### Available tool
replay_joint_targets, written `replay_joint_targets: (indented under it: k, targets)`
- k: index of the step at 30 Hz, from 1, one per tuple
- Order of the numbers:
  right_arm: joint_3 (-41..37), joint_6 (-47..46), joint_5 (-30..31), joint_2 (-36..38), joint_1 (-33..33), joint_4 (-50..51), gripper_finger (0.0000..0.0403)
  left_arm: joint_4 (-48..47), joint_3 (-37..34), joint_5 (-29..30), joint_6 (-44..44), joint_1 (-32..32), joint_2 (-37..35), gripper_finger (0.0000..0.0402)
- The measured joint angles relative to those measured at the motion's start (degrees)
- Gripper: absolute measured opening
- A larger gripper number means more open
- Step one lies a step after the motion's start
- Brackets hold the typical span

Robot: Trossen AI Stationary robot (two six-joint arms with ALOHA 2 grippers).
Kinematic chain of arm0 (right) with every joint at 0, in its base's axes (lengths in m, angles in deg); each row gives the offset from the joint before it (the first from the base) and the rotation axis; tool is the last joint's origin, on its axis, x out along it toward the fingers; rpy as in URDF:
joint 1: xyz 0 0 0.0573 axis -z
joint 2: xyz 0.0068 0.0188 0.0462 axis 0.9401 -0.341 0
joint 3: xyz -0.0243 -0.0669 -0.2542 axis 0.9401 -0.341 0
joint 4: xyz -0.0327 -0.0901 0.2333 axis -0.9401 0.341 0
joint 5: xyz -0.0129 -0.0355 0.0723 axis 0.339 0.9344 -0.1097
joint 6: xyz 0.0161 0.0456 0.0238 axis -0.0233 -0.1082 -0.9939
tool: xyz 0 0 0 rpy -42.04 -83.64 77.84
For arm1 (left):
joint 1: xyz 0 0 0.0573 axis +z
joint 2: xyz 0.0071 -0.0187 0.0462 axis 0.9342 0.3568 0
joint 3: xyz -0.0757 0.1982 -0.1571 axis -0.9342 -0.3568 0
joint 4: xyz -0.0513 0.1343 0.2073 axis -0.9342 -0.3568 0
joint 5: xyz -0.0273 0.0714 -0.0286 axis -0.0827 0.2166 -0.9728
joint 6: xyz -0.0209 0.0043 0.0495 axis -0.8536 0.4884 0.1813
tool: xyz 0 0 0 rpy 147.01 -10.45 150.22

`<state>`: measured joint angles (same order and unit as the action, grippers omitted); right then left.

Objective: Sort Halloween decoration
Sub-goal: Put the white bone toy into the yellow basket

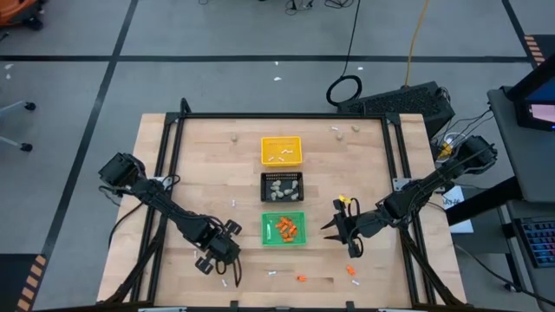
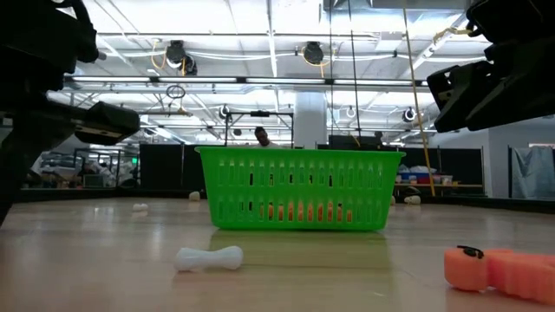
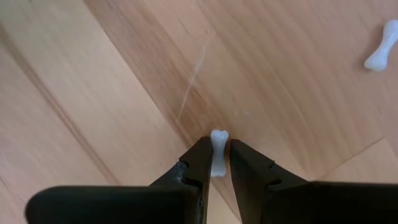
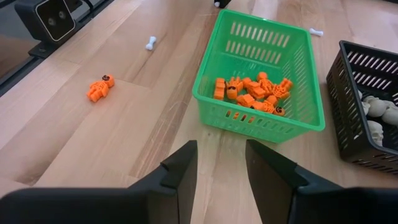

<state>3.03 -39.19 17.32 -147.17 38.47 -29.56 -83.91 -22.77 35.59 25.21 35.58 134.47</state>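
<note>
My left gripper point(image 3: 216, 155) is about to pinch a white bone point(image 3: 217, 152) on the near-left table point(image 1: 217, 165). My right gripper point(image 4: 219, 163), fingers spread and empty, hovers right of the green tray point(image 4: 261, 93) of orange figures point(image 4: 252, 93).

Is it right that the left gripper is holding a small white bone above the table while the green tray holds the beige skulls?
Not quite. The left gripper is only about to grip a white bone, and the green tray holds orange figures, as the right wrist view shows. The beige pieces sit in the black tray.
</note>
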Motion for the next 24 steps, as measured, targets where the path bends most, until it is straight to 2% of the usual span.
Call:
replay_joint_targets:
  k: [6,13,24]
  targets:
    - [0.0,0.0,-0.01,0.0,0.0,0.0,0.0121,-0.49,0.87,0.22,0.12,0.11,0.2,0.0053]
    - [0.0,0.0,0.01,0.0,0.0,0.0,0.0121,-1.21,1.04,-0.21,-0.19,0.13,0.17,0.0006]
    - [0.0,-0.01,-0.01,0.0,0.0,-0.01,0.0121,-0.48,1.04,-0.94,-1.84,0.15,0.17,0.0008]
